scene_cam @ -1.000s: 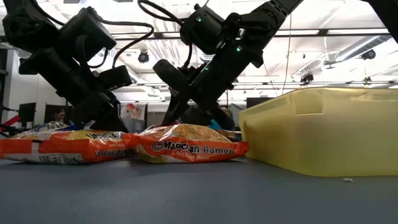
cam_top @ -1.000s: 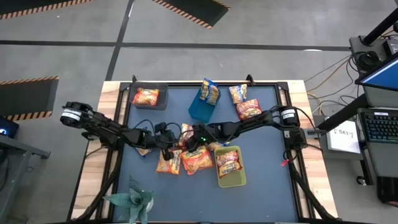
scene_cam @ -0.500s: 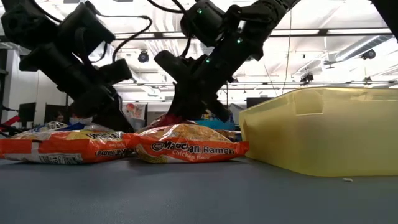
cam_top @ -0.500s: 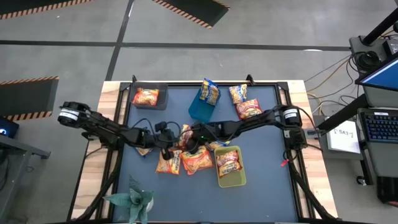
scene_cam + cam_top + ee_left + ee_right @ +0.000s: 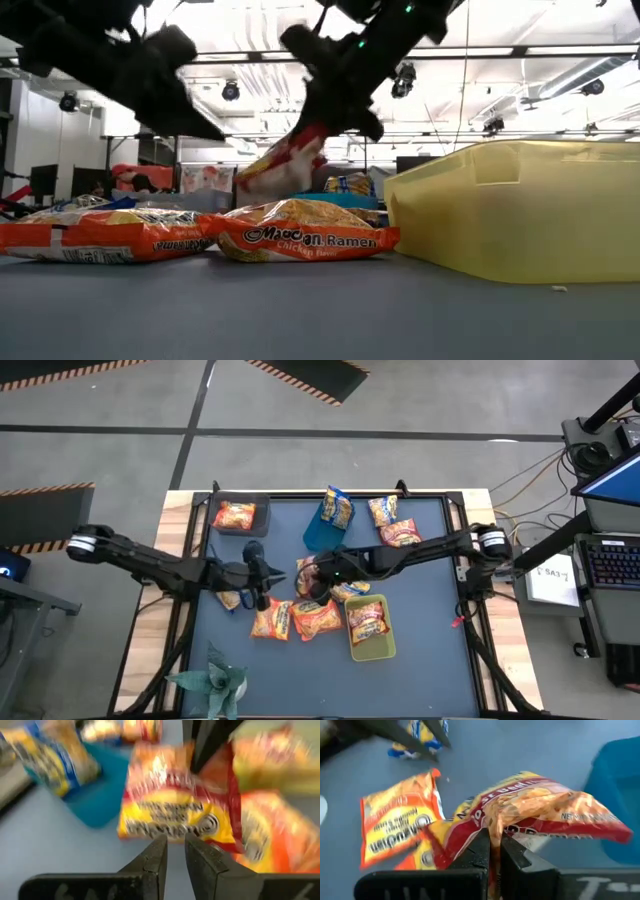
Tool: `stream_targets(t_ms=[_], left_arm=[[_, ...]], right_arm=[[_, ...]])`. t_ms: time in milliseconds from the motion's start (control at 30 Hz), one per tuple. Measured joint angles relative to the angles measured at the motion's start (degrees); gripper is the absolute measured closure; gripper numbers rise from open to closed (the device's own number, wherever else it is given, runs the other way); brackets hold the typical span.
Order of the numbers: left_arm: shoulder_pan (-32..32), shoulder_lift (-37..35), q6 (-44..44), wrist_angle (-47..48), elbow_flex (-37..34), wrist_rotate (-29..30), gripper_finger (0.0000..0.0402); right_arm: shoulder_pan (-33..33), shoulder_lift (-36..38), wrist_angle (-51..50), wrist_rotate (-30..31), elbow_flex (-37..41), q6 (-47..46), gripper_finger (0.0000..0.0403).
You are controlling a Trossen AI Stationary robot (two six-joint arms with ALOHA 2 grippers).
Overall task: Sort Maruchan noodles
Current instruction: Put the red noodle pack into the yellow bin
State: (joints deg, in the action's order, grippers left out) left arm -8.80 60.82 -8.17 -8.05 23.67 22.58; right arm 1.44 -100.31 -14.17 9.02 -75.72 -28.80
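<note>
My right gripper (image 5: 316, 574) is over the table's middle, shut on a red noodle packet (image 5: 284, 166) that also fills the left wrist view (image 5: 177, 802). My left gripper (image 5: 261, 577) hovers just left of it, empty, fingers a narrow gap apart (image 5: 175, 847). Two orange packets (image 5: 110, 232) (image 5: 305, 238) lie flat on the mat below. A blue-and-yellow packet (image 5: 415, 740) lies flat on the mat under the left fingers. Another blue-and-yellow packet (image 5: 338, 508) stands in the blue bin (image 5: 320, 535). A red packet (image 5: 367, 622) lies in the yellow-green bin (image 5: 372, 648). My right gripper pinches the red packet between its two fingers at a crumpled spot on one edge (image 5: 492, 827). The fingers (image 5: 210, 742) come from above, slanting down. The packet hangs tilted below them, lifted clear of the pile.
A dark bin (image 5: 240, 520) at the far left corner holds an orange packet. A red packet and a blue-and-yellow packet lie on the mat at the far right. A potted plant (image 5: 215, 682) stands at the near left edge. The yellow-green bin (image 5: 520, 205) looms near the low camera.
Both grippers have risen from the pile. The right one has lifted the red packet clear of the table, where it now hangs. The left one has come up empty.
</note>
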Motion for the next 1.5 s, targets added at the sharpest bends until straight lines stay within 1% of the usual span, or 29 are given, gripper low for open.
stream_targets(t_ms=[167, 333, 433, 567, 633, 767, 900, 967, 1067, 1133, 1233, 1500], left_arm=[[-0.04, -4.75, 1.19, -1.48, 0.04, -0.02, 0.0351], [-0.04, -6.28, 2.07, -3.17, 0.02, -0.02, 0.0351], [-0.04, -6.19, 2.35, -4.42, 0.02, -0.02, 0.0351], [-0.04, -5.52, 2.5, -5.89, 0.0, -0.04, 0.0351], [-0.02, -5.05, 2.82, -7.32, -0.03, -0.03, 0.0351], [-0.02, -4.54, 3.2, -9.0, -0.02, -0.02, 0.0351], [0.02, -3.9, 3.71, -10.4, -0.03, -0.02, 0.0351], [0.0, -3.83, 4.15, -10.33, -0.03, -0.04, 0.0351], [0.0, -3.75, 4.23, -10.95, -0.03, -0.02, 0.0351], [0.0, -3.77, 4.25, -10.92, -0.03, -0.02, 0.0351], [0.0, -3.53, 4.47, -11.91, -0.01, -0.03, 0.0351], [0.0, -2.78, 4.74, -12.47, -0.03, -0.02, 0.0351]], right_arm=[[1.26, 5.0, -5.12, 0.03, 0.02, 1.85, 0.0394], [3.14, 10.96, -12.13, -1.73, 0.02, 3.11, 0.0394], [4.67, 14.56, -16.72, -2.66, 0.02, 1.19, 0.0394], [7.55, 18.33, -22.2, -6.53, 0.02, -2.2, 0.0394], [9.31, 19.43, -24.38, -6.49, 0.35, -4.0, 0.0394], [12.1, 19.54, -28.04, -5.89, 0.8, -7.34, 0.0394], [14.76, 18.61, -34.86, -2.58, 0.87, -6.38, 0.0394], [15.38, 17.92, -38.61, -1.71, 1.02, -6.83, 0.0394], [15.57, 17.31, -41.5, -1.21, 1.05, -7.63, 0.0394], [15.58, 16.54, -41.42, -1.04, 1.04, -7.18, 0.0394], [15.93, 15.22, -42.28, -0.86, 1.04, -3.85, 0.0394], [16.98, 12.65, -44.38, 2.93, 1.04, 7.2, 0.0394]])
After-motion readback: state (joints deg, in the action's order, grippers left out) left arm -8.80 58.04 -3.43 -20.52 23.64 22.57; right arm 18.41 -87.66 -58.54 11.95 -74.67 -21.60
